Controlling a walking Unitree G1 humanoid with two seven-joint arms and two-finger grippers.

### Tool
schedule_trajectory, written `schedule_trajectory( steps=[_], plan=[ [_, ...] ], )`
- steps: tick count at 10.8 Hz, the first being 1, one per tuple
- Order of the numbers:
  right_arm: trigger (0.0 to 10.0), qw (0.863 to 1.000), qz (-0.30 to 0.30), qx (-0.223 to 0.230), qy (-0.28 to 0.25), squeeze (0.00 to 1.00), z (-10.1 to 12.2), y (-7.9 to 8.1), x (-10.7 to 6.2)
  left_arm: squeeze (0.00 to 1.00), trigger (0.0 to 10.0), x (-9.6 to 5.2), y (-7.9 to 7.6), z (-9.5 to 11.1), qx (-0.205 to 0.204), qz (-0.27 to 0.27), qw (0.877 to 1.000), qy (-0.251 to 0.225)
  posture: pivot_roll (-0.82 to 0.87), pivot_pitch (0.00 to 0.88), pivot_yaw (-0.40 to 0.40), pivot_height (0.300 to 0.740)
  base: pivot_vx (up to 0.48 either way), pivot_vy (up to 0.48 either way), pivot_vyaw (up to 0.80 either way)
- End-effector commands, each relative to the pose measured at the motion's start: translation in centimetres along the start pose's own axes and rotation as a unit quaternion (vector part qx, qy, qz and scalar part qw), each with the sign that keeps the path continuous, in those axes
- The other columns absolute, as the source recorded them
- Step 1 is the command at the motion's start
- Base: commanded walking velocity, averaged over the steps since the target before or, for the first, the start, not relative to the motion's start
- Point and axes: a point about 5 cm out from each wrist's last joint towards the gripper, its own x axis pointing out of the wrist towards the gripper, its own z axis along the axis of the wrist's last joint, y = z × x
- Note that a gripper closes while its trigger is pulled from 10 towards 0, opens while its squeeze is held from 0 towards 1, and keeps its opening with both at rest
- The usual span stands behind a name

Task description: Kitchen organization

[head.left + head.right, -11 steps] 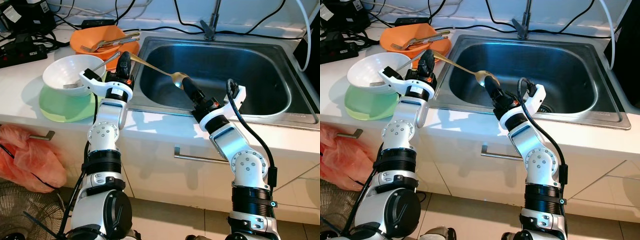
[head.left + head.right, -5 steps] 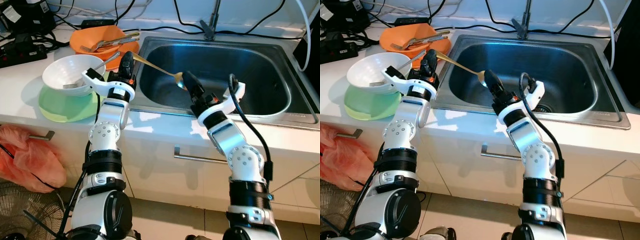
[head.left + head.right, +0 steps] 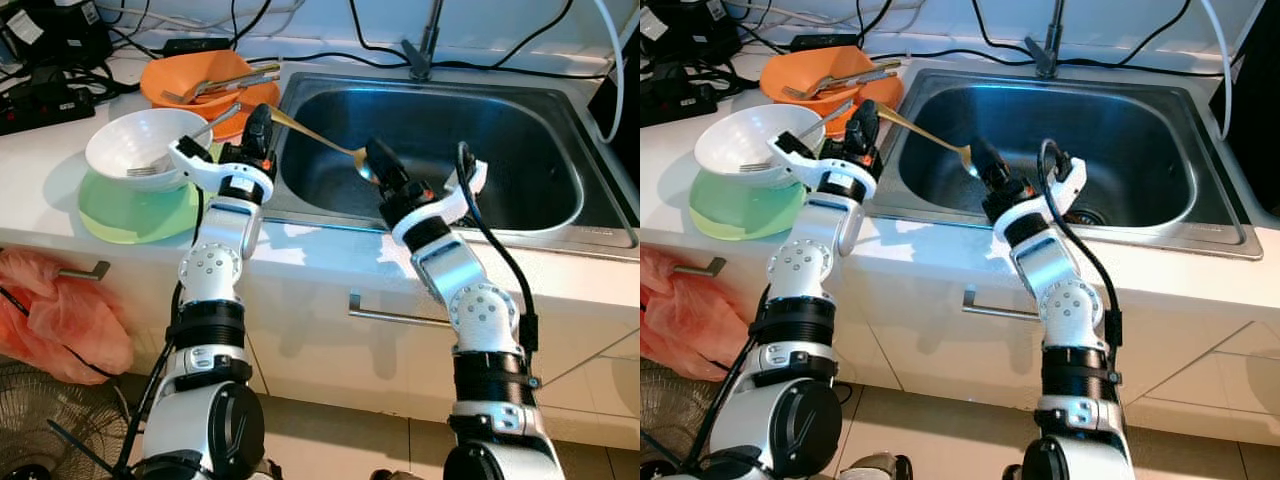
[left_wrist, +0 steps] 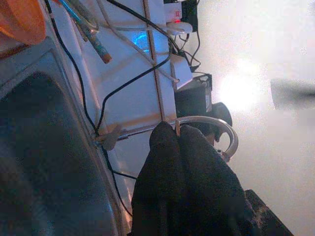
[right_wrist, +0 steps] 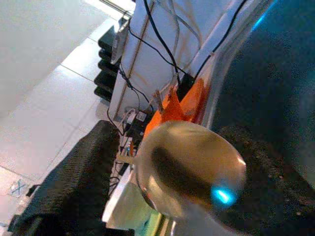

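Gold spoon point(image 3: 315, 137): slim metal handle, oval bowl, polished. It was held in the air over the near left part of the sink, slanting from the left gripper point(image 3: 259, 117) down to the right gripper point(image 3: 378, 163). The left gripper's black fingers were clenched on the handle's far end at the sink's left rim. The spoon's bowl lay just at the right gripper's tip.

Right wrist view: the spoon bowl point(image 5: 189, 172) loomed large and glossy between 2 spread black fingers point(image 5: 69, 182), released around it and not pressing it; an orange shape showed behind.

Left wrist view: the fingers point(image 4: 184, 189) appeared pressed together, with the curved chrome tap point(image 4: 209, 125), black cables and white tiled wall beyond.

Sink point(image 3: 545, 215): stainless steel, 1 rectangular basin with rounded corners, set in a white counter point(image 3: 330, 255).

Left of the sink, on the counter: 1 orange bowl point(image 3: 175, 80) holding cutlery, at the far side; 1 white bowl point(image 3: 130, 140) with a fork point(image 3: 150, 170), stacked on 1 pale green bowl point(image 3: 130, 215), nearer.

Below the counter at left: 1 orange plastic bag point(image 3: 60, 315).
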Motion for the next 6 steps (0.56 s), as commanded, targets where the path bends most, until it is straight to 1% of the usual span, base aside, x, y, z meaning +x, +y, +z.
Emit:
schedule_trajectory(
  steps=[1, 6],
  plan=[
    [0.0, 0.999, 0.041, 0.027, -0.005, 0.0, -0.85, 2.33, 1.48, 0.0, 0.0, -0.91, 0.71, -4.79, -0.075, 0.017, 0.997, 0.027, 0.1, 0.086, 0.042, 0.74, 0.0, 0.0, 0.0],
    [0.0, 0.999, 0.043, 0.024, -0.01, 0.0, -0.57, 2.38, 1.58, 0.0, 0.0, -0.85, 1.03, -4.51, -0.068, 0.024, 0.997, 0.02, 0.1, 0.083, 0.039, 0.74, 0.0, 0.0, 0.0]
  ],
)
